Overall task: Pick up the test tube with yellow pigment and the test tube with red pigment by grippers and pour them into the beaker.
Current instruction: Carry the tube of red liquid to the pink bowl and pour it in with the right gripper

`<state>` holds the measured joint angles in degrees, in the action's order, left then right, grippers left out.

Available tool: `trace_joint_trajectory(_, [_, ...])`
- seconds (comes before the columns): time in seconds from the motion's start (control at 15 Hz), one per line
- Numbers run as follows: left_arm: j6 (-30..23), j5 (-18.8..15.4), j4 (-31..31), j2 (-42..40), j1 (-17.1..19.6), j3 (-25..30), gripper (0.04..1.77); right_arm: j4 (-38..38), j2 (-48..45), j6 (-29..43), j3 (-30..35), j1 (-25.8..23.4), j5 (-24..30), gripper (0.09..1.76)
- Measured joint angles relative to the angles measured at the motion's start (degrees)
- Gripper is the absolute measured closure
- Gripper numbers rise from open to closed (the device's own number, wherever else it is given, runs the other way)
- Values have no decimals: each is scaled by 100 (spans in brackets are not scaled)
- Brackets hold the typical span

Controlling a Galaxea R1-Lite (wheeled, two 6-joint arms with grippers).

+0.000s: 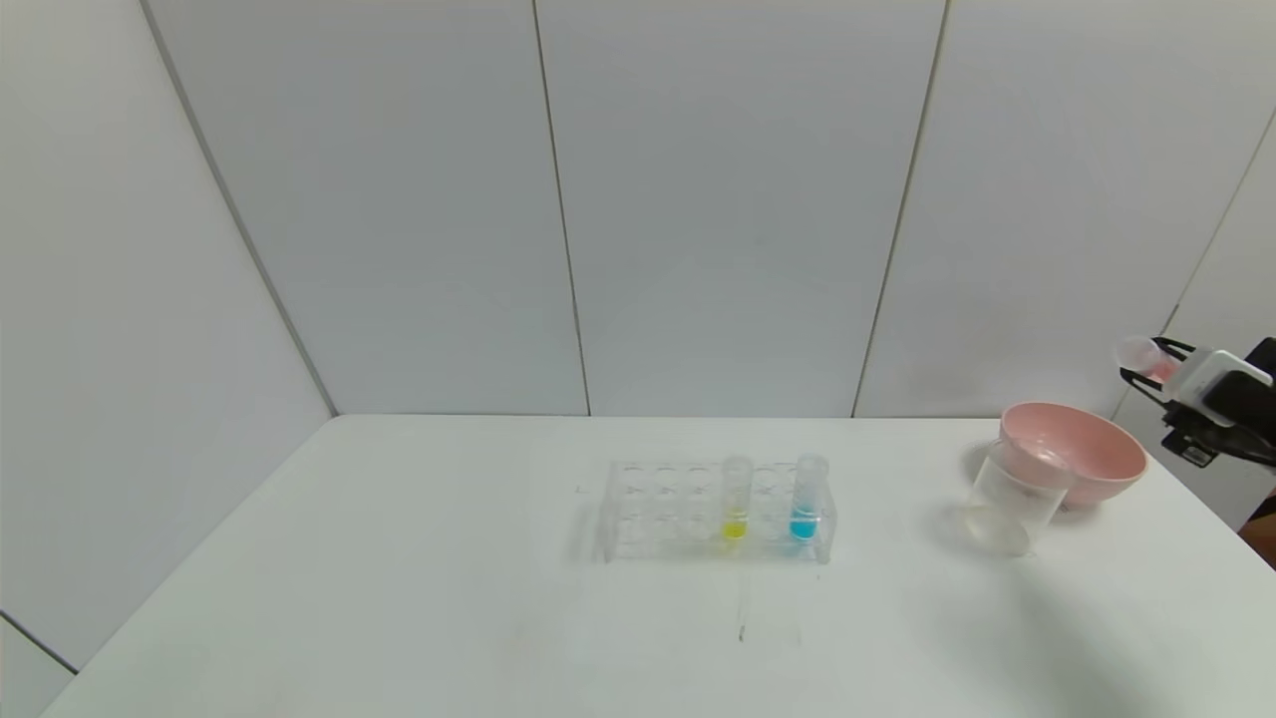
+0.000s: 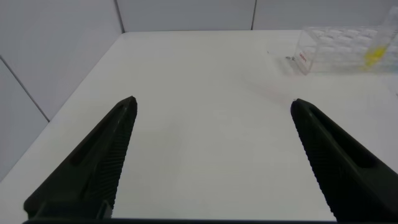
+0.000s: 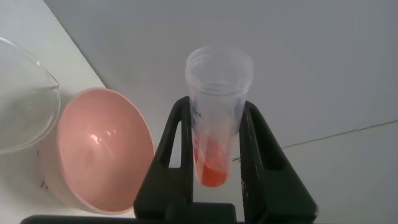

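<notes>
- My right claw (image 1: 1161, 384) hangs in the air off the table's (image 1: 399, 598) right side, closed around the test tube with red pigment (image 3: 217, 118).
- The tube sits clamped between my two black fingers (image 3: 175, 155), its open mouth sticking out past the fingertips and the orange-red liquid pooled at the rounded end, back toward my wrist.
- In the head view the tube lies tilted, its mouth pointing away from my wrist toward the wall.
- The pink bowl (image 1: 1082, 454) stands just below and beside this claw, on the table.
- The beaker (image 1: 1012, 499) stands touching the bowl's near side, a little further from the claw.
- My left claw (image 2: 214, 155) hovers over bare table with its fingers spread wide, gripping nothing.
- The tube rack (image 1: 713, 509) stands ahead of the left claw, well apart from it.
- The test tube with yellow pigment (image 1: 736, 499) stands upright in that rack, with a blue-liquid tube (image 1: 807, 497) near it.
</notes>
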<state>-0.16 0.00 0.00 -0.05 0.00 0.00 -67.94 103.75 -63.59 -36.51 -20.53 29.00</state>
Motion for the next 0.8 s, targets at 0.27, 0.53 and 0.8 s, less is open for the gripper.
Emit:
trace_joint_trajectory(0.27, [0, 0, 0, 0, 0, 0, 5, 12, 126, -783, 118, 35, -18, 136])
trace_joint_trajectory(0.53, [0, 0, 0, 0, 0, 0, 5, 9, 206, -1538, 140, 59, -54, 136])
trace_joint_trajectory(0.8, [2, 0, 0, 0, 0, 0, 5, 0, 230, -2337, 107, 80, -95, 136])
